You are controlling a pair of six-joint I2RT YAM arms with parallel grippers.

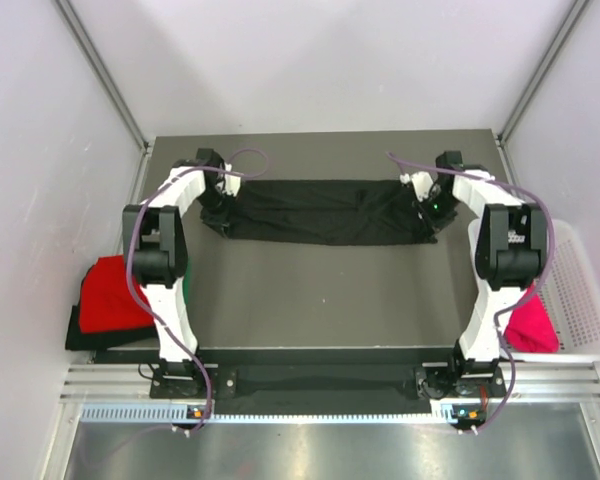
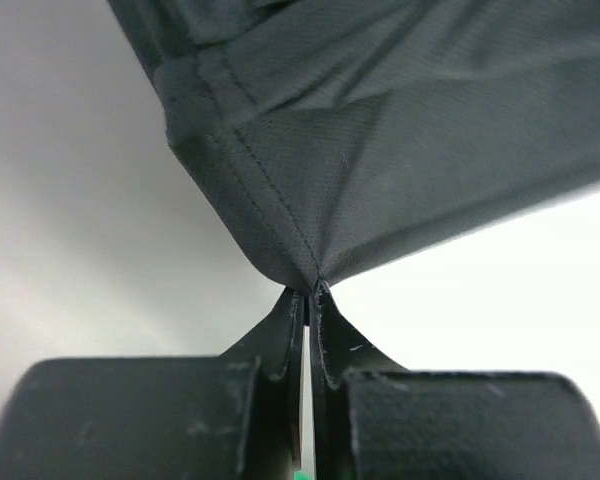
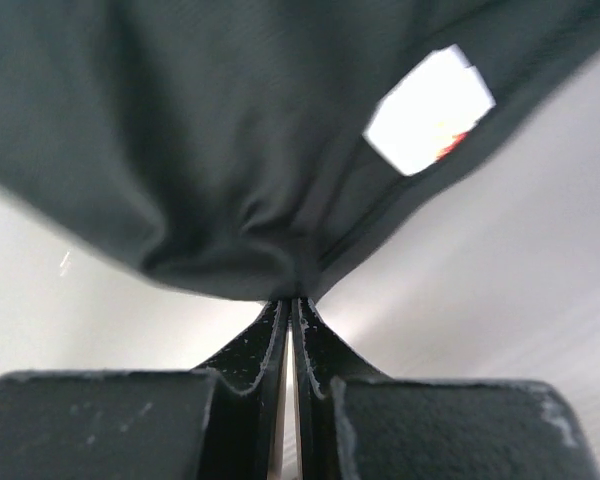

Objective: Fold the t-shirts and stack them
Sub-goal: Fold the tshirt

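The black t-shirt (image 1: 325,211) lies stretched as a long band across the far middle of the table. My left gripper (image 1: 216,208) is shut on its left end; the left wrist view shows a stitched hem corner (image 2: 280,200) pinched at the fingertips. My right gripper (image 1: 427,212) is shut on its right end; the right wrist view shows bunched black cloth (image 3: 180,150) with the white neck label (image 3: 428,108). A red t-shirt (image 1: 110,295) lies folded on dark cloth at the table's left edge. A magenta-pink t-shirt (image 1: 532,322) lies in the basket. A sliver of green (image 1: 187,290) shows beside the left arm.
The white mesh basket (image 1: 580,300) stands at the table's right edge. Grey walls and metal frame posts close in the table at the back and sides. The arm bases stand at the near edge.
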